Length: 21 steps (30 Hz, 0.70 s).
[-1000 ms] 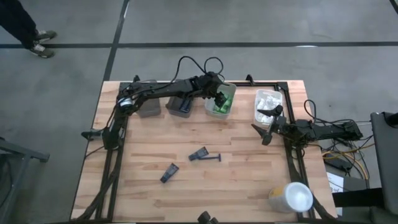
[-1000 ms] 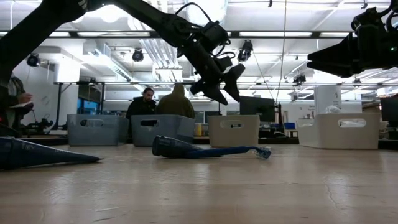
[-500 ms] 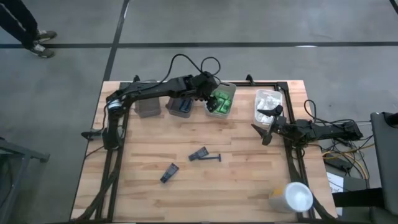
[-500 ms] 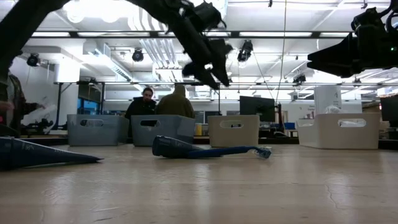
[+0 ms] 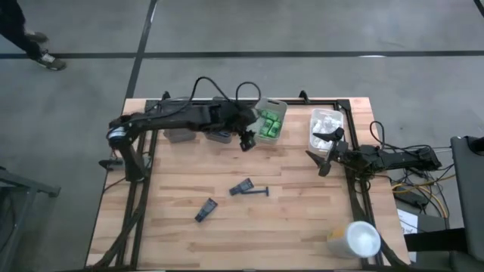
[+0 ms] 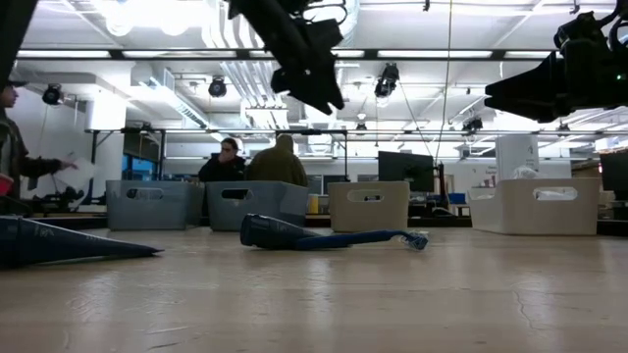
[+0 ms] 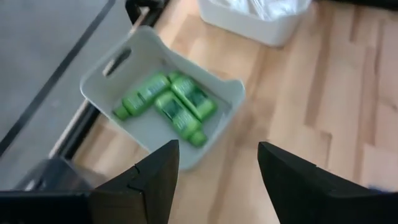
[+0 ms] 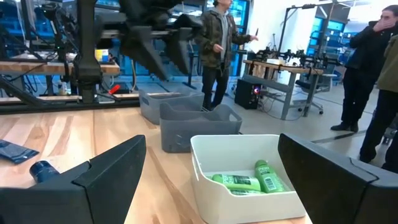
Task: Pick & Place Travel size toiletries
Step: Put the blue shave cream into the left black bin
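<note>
Hovering just in front of the pale open-top bin (image 5: 268,125) at the back of the wooden slat table (image 5: 174,227), your left gripper (image 5: 247,140) has its fingers spread with nothing between them; the left wrist view confirms this and shows three bright green little packs (image 7: 168,106) lying inside that bin, which the low view hides behind the bin wall. Your right gripper (image 5: 324,151) waits at the table's right edge, jaws wide and empty, near the white bin of crinkly white packets (image 5: 326,127). The high view shows the loose pieces together: a dark blue thin-handled razor (image 5: 248,188) mid-table and a small dark blue piece (image 5: 205,209) nearer the front, well apart from both grippers. The low view shows the razor (image 6: 324,236) lying flat and a second dark blue shape at the left edge (image 6: 69,241); you cannot tell there which piece that is. Two grey bins (image 5: 198,130) sit under the left arm at the back edge. A large white cup (image 5: 354,239) stands at the front right corner. Bare wood lies between the razor and the back row, and across the left half. People (image 8: 219,37) stand in the room beyond.
</note>
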Each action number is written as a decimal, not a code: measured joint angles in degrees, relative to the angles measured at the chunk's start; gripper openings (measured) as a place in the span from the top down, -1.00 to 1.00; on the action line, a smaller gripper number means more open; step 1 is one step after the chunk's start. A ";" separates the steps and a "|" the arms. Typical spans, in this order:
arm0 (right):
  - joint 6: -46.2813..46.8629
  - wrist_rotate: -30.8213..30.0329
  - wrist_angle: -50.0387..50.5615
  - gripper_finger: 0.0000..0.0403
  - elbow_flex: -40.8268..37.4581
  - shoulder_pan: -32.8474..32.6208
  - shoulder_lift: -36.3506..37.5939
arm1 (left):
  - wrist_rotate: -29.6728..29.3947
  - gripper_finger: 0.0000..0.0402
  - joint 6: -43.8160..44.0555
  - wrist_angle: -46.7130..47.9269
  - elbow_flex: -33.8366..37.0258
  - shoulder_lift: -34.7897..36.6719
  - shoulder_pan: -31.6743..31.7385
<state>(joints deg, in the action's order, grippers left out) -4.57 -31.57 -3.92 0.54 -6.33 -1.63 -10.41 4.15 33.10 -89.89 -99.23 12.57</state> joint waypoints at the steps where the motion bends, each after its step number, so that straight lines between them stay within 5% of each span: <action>1: -0.10 0.00 0.00 -0.81 0.00 0.00 0.00 | 0.00 -0.11 0.38 -0.06 1.58 1.23 -0.29; 15: -0.02 0.02 -0.02 -0.81 0.00 -0.02 0.02 | 0.02 -0.11 22.13 -0.56 29.19 24.04 -8.45; 21: 0.02 0.02 0.00 -0.81 0.00 0.00 0.00 | 0.05 -0.10 31.05 -0.61 36.14 28.19 -15.73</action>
<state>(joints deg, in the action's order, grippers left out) -4.55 -31.55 -3.92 0.54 -6.33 -1.63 -10.37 35.19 32.49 -53.75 -71.05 -3.16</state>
